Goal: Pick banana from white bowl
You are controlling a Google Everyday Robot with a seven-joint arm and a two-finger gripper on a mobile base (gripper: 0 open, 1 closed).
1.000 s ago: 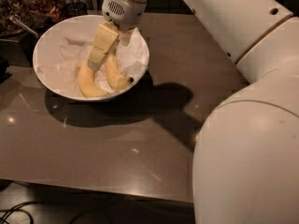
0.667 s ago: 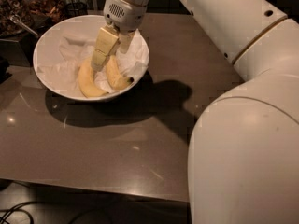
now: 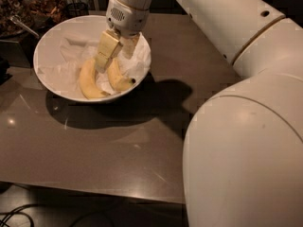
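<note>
The white bowl (image 3: 52, 41), lined with crumpled white paper, stands at the table's back left. Two yellow bananas lie in its front right part. The banana (image 3: 119, 78) is the slimmer one on the right, with a small dark tip pointing right. The thicker, more curved banana (image 3: 88, 83) lies to its left. My gripper (image 3: 114, 60) reaches down into the bowl from above. It is open, and its cream fingers (image 3: 106, 51) stand on either side of the slimmer banana's upper end. That end is partly hidden behind the fingers.
The bowl sits on a brown table (image 3: 109, 145) with its front edge near the bottom. My large white arm (image 3: 246, 126) fills the right side. Dark containers and a metal utensil (image 3: 21, 25) stand at the back left. Cables lie on the floor below the table.
My gripper has sunk slightly lower into the bowl, over the bananas. The bananas and the bowl have not moved.
</note>
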